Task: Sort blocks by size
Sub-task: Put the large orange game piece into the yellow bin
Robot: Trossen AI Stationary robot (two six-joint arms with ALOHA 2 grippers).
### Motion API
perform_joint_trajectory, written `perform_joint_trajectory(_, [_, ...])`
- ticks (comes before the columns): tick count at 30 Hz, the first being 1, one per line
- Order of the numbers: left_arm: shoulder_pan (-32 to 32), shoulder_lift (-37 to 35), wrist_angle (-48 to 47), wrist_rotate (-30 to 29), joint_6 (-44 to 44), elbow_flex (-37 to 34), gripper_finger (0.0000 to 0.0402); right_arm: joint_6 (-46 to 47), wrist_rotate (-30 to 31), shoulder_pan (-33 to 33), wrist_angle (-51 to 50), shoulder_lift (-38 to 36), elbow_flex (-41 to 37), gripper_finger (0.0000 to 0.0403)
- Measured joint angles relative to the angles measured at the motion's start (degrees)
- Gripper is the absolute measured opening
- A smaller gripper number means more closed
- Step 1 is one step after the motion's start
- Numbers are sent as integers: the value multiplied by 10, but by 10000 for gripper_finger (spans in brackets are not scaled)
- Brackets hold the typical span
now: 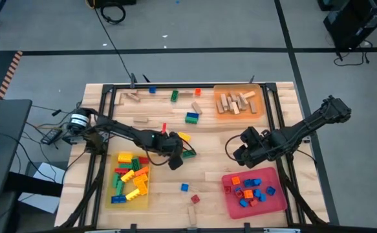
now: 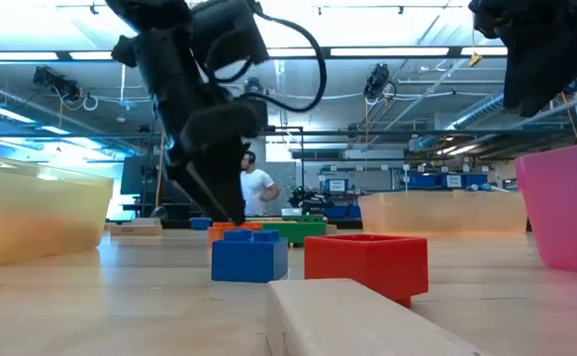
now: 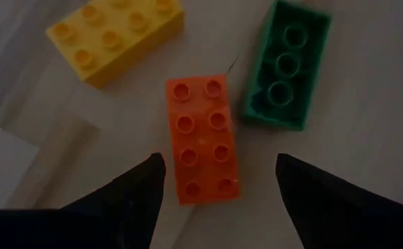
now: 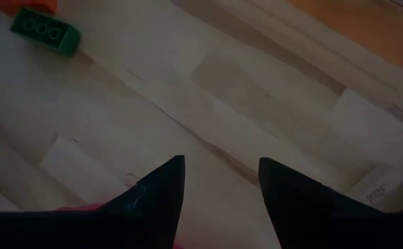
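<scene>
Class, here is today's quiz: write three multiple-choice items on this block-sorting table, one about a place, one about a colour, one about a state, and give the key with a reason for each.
1. Where does the tray of plain wooden blocks sit in the high view?
A. top right of the table
B. bottom left
C. bottom right

2. What colour is the brick lying between the left hand's fingers in the left wrist view?
A. blue
B. orange
C. white

3. How do the left hand's fingers stand?
A. shut on a wooden piece
B. shut with nothing between them
C. open, either side of the brick

Key:
1 A: the orange tray with tan pieces lies at the table's top right.
2 B: the orange brick shows eight studs between the dark fingers.
3 C: a finger stands on each side of the brick, neither touching it.
</scene>
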Motion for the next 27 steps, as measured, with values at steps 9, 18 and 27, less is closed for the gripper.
perform_joint_trajectory(9, [-1, 53, 5, -17, 38, 2, 275, 0, 1, -1, 17, 0, 0, 197])
perform_joint_trajectory(18, [-1, 57, 32, -16, 39, 1, 147, 0, 6, -1, 24, 0, 0, 196])
perform_joint_trajectory(27, [-11, 39, -43, -12, -6, 32, 145, -4, 18, -1, 24, 0, 0, 196])
